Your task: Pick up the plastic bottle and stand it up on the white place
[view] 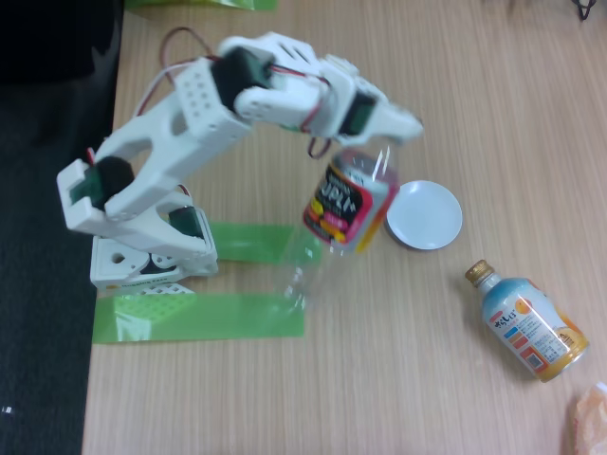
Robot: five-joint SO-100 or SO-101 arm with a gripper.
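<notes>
Plastic bottle [348,204] is held tilted, clamped near its top by the gripper [384,152], just beside the white plate [425,216] on the wooden table [398,379].

Office-like: wood-grain desk [455,379], dark carpet [43,284], green tape [199,318].

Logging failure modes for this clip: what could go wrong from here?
The end effector holds the plastic bottle near its top, tilted and beside the white plate, so it could swing or slip. The plate is small; an off-centre landing might tip the bottle. The grip itself is blurred.
</notes>
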